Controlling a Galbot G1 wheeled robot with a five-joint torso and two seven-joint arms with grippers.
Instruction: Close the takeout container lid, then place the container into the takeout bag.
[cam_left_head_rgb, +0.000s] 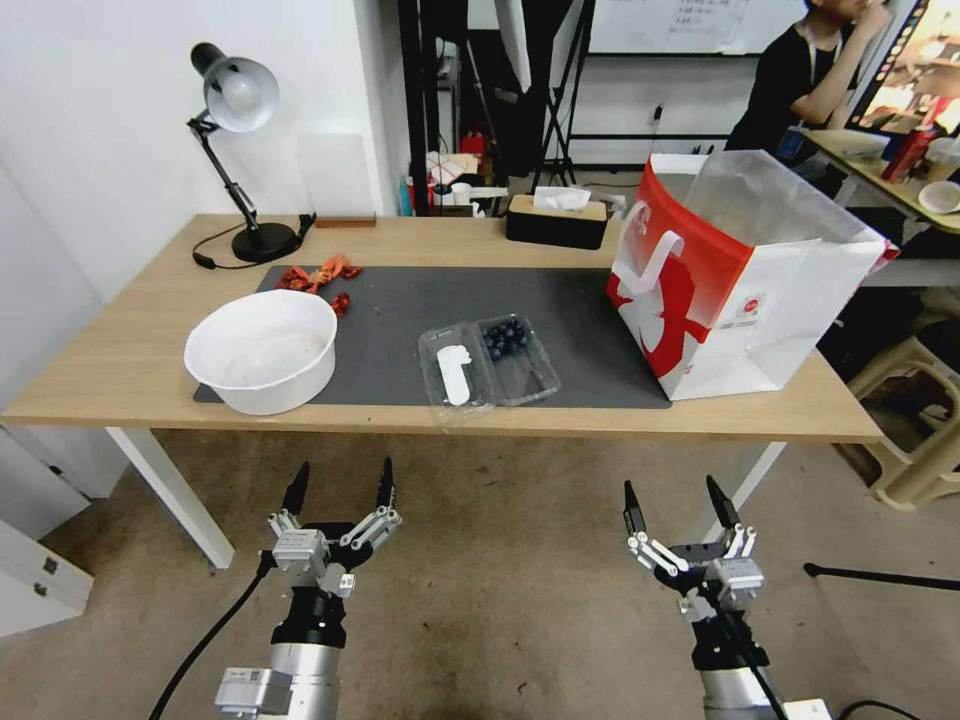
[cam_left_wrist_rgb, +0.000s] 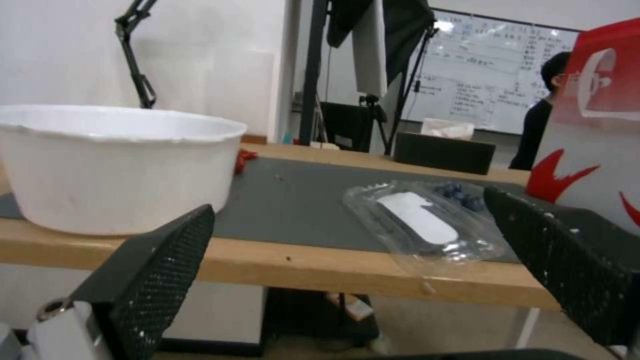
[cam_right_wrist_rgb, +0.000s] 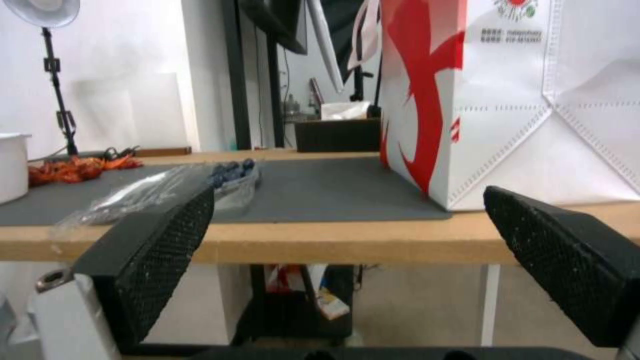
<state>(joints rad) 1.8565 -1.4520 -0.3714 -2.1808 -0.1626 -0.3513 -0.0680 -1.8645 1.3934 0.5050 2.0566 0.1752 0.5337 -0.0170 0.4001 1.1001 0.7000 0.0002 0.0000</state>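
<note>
On the grey mat (cam_left_head_rgb: 560, 300), from the head view, we saw the takeout container (cam_left_head_rgb: 488, 362) lying open between white bowl (cam_left_head_rgb: 262, 349) and takeout bag (cam_left_head_rgb: 735, 275), left gripper (cam_left_head_rgb: 340, 487) and right gripper (cam_left_head_rgb: 680, 503) spread, short of the table. Through the wrist views, we judged its lid (cam_left_wrist_rgb: 417, 217) light, flimsy and slippery, best pinched at the free edge.

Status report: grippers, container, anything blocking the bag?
Left gripper, right gripper open, short of table. Takeout container open flat on mat. Takeout bag upright, path unobstructed.
</note>
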